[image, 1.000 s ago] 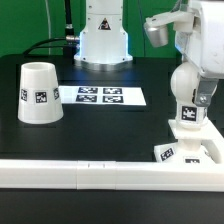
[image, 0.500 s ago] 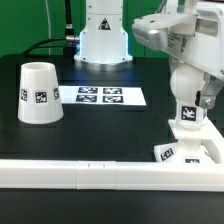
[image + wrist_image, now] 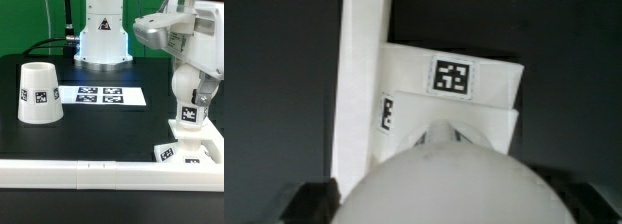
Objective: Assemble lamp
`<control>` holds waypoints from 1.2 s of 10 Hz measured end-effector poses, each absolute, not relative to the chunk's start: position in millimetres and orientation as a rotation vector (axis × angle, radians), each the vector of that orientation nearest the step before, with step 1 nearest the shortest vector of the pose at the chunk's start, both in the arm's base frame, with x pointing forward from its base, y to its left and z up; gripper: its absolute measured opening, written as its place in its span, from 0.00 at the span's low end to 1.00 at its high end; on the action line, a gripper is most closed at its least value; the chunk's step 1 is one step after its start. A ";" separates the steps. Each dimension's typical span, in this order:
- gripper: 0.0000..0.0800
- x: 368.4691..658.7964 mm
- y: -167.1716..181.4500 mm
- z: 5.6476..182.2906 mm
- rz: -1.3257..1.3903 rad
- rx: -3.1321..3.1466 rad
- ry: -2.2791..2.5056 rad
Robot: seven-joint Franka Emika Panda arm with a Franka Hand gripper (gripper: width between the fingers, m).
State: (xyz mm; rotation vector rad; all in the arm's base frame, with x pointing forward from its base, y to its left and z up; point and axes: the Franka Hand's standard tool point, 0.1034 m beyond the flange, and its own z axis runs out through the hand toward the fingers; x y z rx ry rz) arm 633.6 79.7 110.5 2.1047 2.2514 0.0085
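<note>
The bulb stands upright on the flat square base at the exterior view's right, its tagged stem pointing down into the base. My gripper is shut on the bulb's round head from above. In the wrist view the bulb's head fills the foreground between my dark fingers, with the tagged base beneath it. The tapered shade stands alone at the exterior view's left, mouth down, far from my gripper.
The marker board lies flat at mid table. A long white rail runs along the front edge, and the base lies against it; it also shows in the wrist view. The robot's white pedestal stands at the back.
My hand and wrist have turned above the bulb and my gripper has closed on it. The bulb, base and shade stay where they were.
</note>
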 end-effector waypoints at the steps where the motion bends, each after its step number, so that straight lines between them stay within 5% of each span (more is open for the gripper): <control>1: 0.72 632.8 79.6 110.3 0.007 2.213 2.150; 12: 0.72 627.4 84.5 108.4 -0.016 3.037 0.725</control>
